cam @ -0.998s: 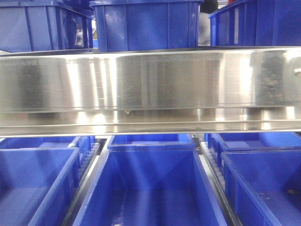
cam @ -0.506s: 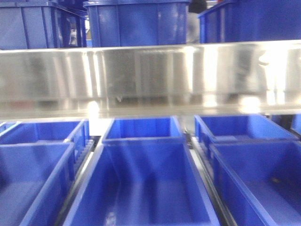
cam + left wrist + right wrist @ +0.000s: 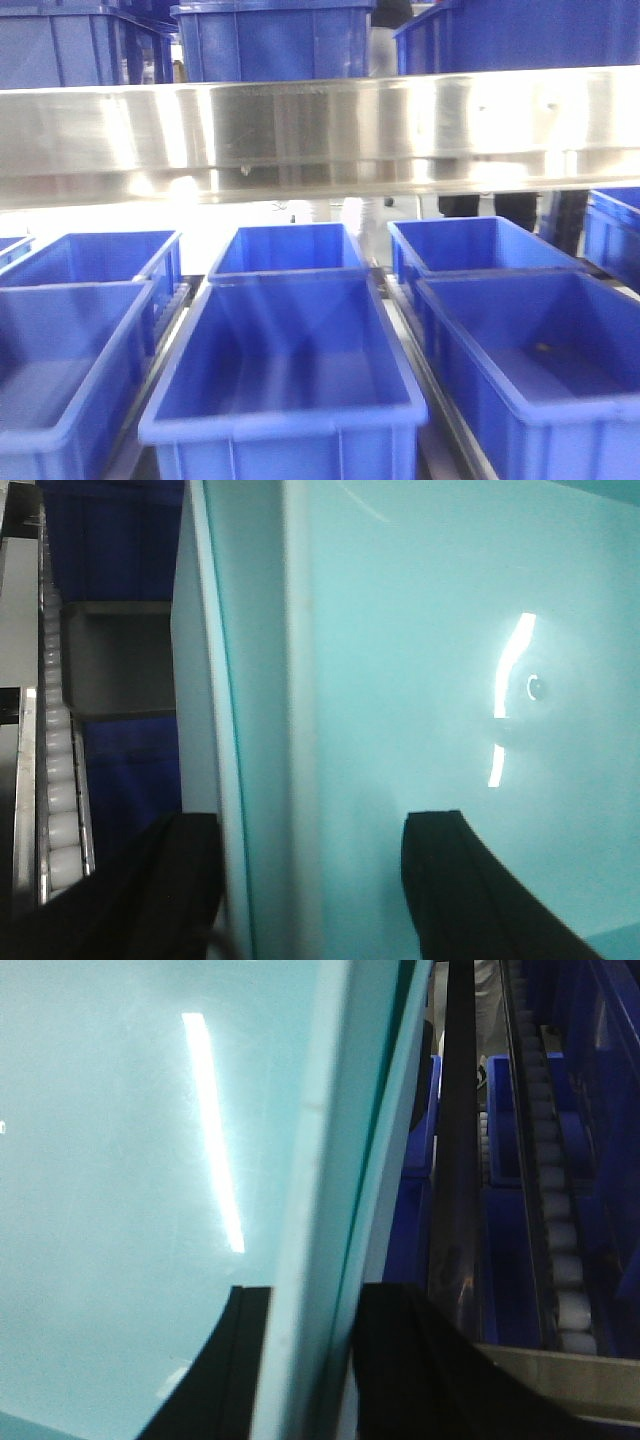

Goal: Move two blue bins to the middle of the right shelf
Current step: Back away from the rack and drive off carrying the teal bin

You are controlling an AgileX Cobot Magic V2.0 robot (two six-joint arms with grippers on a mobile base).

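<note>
Clamping one blue bin [image 3: 450, 630] (plain, glossy walls): left gripper [image 3: 310, 825], right gripper [image 3: 318, 1295].

Count taken from the front camera, then the wrist cameras.

Blue bins, lower level: I count seven.
- Front row, three: at 8 o'clock [image 3: 70, 370], 6 o'clock [image 3: 285, 350] and 4 o'clock [image 3: 530, 350].
- Rear row, three: just behind each of these [image 3: 95, 255] [image 3: 285, 248] [image 3: 470, 242].
- One more, cut off by the frame edge at 3 o'clock [image 3: 615, 230].
- A blue sliver at 9 o'clock may be an eighth; I cannot tell.

Blue bins, upper level: three, at 11 [image 3: 60, 45], 12 [image 3: 270, 40] and 1 o'clock [image 3: 520, 35].

Steel shelf beam [image 3: 320, 130]: one.

Roller tracks: one in each wrist view [image 3: 55, 730] [image 3: 555, 1210].

On the left gripper [image 3: 310, 820]: two black fingers [image 3: 470, 900], one pale bin wall [image 3: 400, 630].

On the right gripper [image 3: 315, 1290]: two black fingers [image 3: 410, 1360], one bin wall [image 3: 120, 1160].
</note>
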